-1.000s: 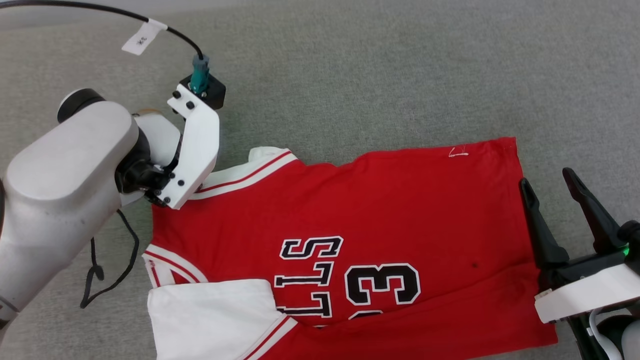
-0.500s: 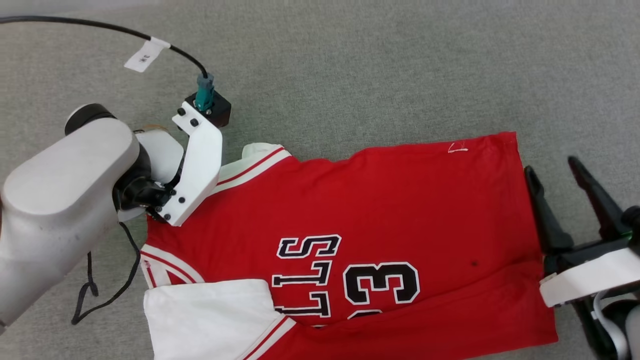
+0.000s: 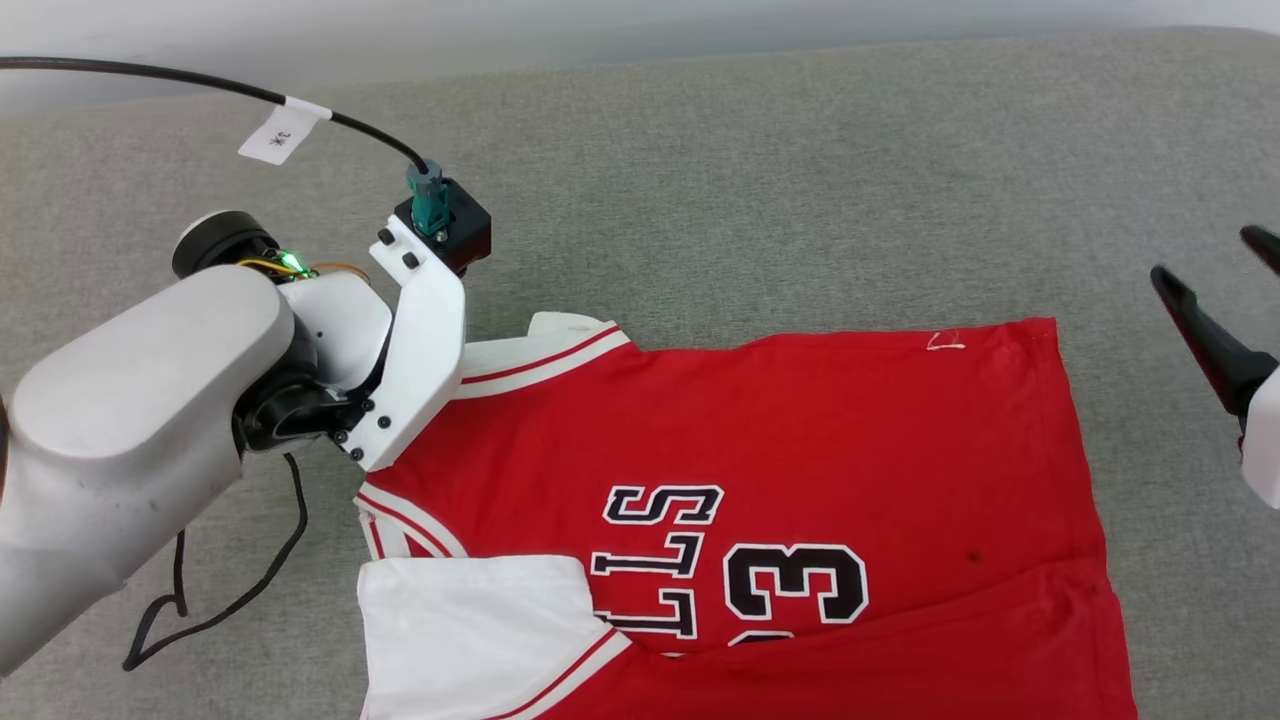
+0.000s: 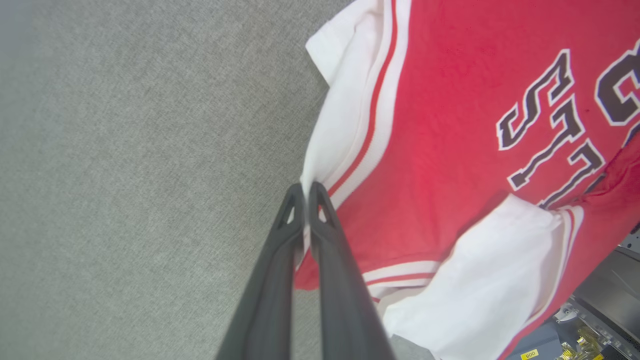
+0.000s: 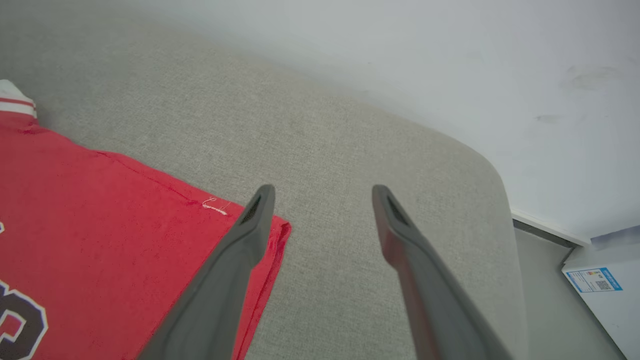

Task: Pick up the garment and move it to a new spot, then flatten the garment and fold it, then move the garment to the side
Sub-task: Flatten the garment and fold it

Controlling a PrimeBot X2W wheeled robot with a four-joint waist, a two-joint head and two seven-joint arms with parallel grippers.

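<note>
The garment (image 3: 800,430) is a red jersey T-shirt with white sleeves and black "23" lettering, lying flat on grey upholstery. In the left wrist view my left gripper (image 4: 306,189) is shut on the white striped sleeve edge of the garment (image 4: 450,125) at its far shoulder. In the head view the pale left arm (image 3: 140,400) and its white wrist bracket hide those fingers. My right gripper (image 3: 1205,255) hovers open just past the garment's hem, at the right edge. In the right wrist view the right gripper (image 5: 322,192) holds nothing, one finger above the garment's hem corner (image 5: 272,235).
The grey cushion (image 3: 800,180) extends beyond the garment toward a pale wall. A black cable with a white tag (image 3: 272,133) arcs over the left arm. The cushion's rounded end (image 5: 495,190) drops off to the floor, where a white box (image 5: 595,282) stands.
My left gripper has shut on the sleeve edge. The head camera has shifted. My right gripper has moved away from the hem, farther out and to the right, and is still open.
</note>
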